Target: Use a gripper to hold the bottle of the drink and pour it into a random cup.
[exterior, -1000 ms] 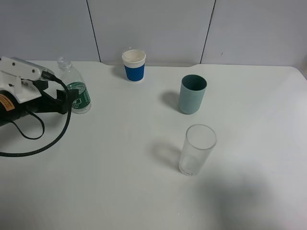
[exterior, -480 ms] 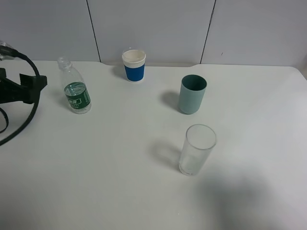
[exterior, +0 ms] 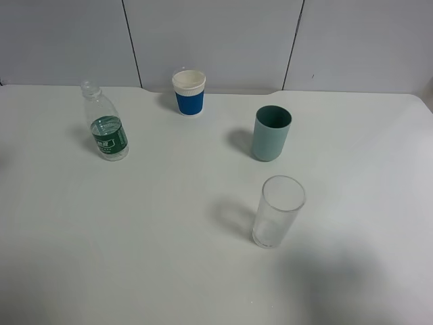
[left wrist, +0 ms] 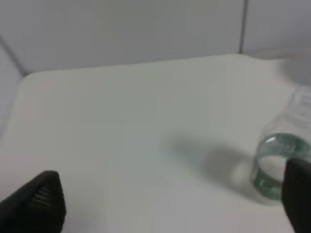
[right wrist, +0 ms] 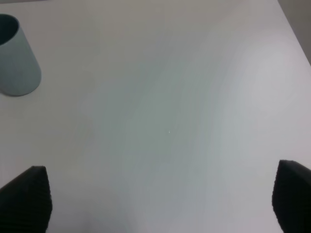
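The bottle of the drink (exterior: 108, 130), clear plastic with a green label, stands upright and uncapped at the table's far left. The left wrist view shows this bottle (left wrist: 274, 165) blurred, off to one side, beyond one fingertip. My left gripper (left wrist: 167, 201) is open with only bare table between its black fingertips (left wrist: 41, 201). The cup (exterior: 189, 93), white paper with a blue sleeve, stands at the back near the wall. My right gripper (right wrist: 160, 196) is open too, over bare table. Neither arm shows in the exterior high view.
A teal-green plastic cup (exterior: 272, 133) stands right of centre and also appears as the teal cup (right wrist: 17, 58) in the right wrist view. A tall clear glass tumbler (exterior: 278, 212) stands nearer the front. The white table (exterior: 155, 257) meets a grey panelled wall behind.
My left arm has drawn back leftward from beside the bottle and left the exterior high view. The bottle, cups and tumbler have stayed where they were.
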### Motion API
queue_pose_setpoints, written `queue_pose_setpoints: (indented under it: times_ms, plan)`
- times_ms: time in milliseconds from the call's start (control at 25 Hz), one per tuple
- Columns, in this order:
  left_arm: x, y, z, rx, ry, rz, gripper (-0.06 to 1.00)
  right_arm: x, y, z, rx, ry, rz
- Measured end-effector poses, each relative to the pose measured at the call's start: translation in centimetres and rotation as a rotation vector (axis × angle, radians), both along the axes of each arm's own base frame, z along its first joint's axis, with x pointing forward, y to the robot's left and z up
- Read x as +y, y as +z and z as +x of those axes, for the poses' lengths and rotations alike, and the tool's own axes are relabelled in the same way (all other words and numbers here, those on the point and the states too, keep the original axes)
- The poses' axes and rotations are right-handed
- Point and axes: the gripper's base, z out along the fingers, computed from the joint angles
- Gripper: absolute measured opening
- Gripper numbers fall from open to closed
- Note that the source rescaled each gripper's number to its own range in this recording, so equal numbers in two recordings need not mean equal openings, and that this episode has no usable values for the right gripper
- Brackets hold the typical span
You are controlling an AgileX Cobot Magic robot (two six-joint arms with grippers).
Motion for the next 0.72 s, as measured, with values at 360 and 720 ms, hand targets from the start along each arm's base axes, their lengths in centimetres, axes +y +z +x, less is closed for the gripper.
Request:
queue_pose_setpoints:
  times_ms: [360, 720]
  plan:
    - [1.0, 2.8, -6.1, 0.135, 0.121, -0.013, 0.78, 0.0, 0.0, 0.0, 0.0, 0.0, 0.0]
    - [0.7, 3.1, -12.3, 0.097, 0.129, -0.115, 0.78, 0.0, 0.0, 0.0, 0.0, 0.0, 0.0]
